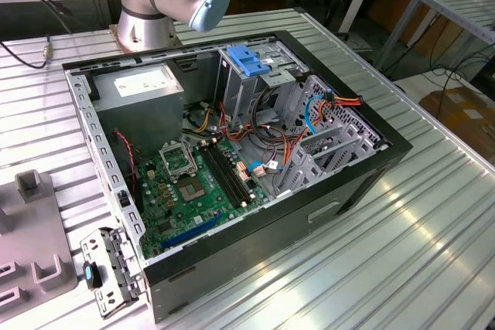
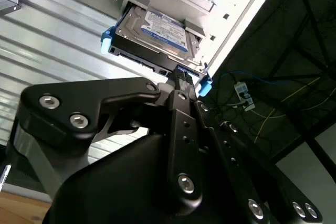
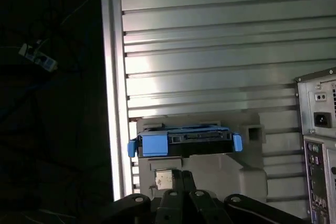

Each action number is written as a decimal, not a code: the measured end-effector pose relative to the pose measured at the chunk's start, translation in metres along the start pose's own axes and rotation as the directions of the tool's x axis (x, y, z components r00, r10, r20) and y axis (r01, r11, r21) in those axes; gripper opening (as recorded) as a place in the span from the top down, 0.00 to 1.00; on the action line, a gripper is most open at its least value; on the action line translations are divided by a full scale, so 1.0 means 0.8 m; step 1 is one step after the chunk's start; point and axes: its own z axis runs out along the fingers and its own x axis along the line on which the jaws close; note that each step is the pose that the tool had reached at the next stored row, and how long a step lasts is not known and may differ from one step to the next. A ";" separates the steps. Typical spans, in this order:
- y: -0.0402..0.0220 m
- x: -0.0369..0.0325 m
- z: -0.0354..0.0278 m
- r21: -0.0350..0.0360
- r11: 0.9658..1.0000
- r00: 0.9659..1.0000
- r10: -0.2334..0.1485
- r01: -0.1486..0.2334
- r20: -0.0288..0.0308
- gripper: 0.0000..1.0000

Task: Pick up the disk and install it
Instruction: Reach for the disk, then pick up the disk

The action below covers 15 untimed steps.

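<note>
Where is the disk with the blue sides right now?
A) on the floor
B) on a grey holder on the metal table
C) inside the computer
B: in the first wrist view the disk rests on a grey holder on the ribbed metal table.

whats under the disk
A grey holder sits under the disk, on the ribbed table. The disk covers the part of the holder directly beneath it.

Disk (image 2: 163, 29): shiny metal w/ blue plastic rails (image 2: 106, 41); table (image 3: 210, 51) ribbed glossy metal.
</note>
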 end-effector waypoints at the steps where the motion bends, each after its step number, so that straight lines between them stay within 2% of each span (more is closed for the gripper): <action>1: 0.0027 0.0048 0.0004 0.000 1.000 1.000 0.000 0.000 0.000 0.89; 3: 0.0063 0.0081 0.0008 0.000 1.000 1.000 0.000 0.000 0.000 0.89; 15: 0.0063 0.0087 0.0009 0.000 1.000 1.000 0.000 0.000 0.000 0.89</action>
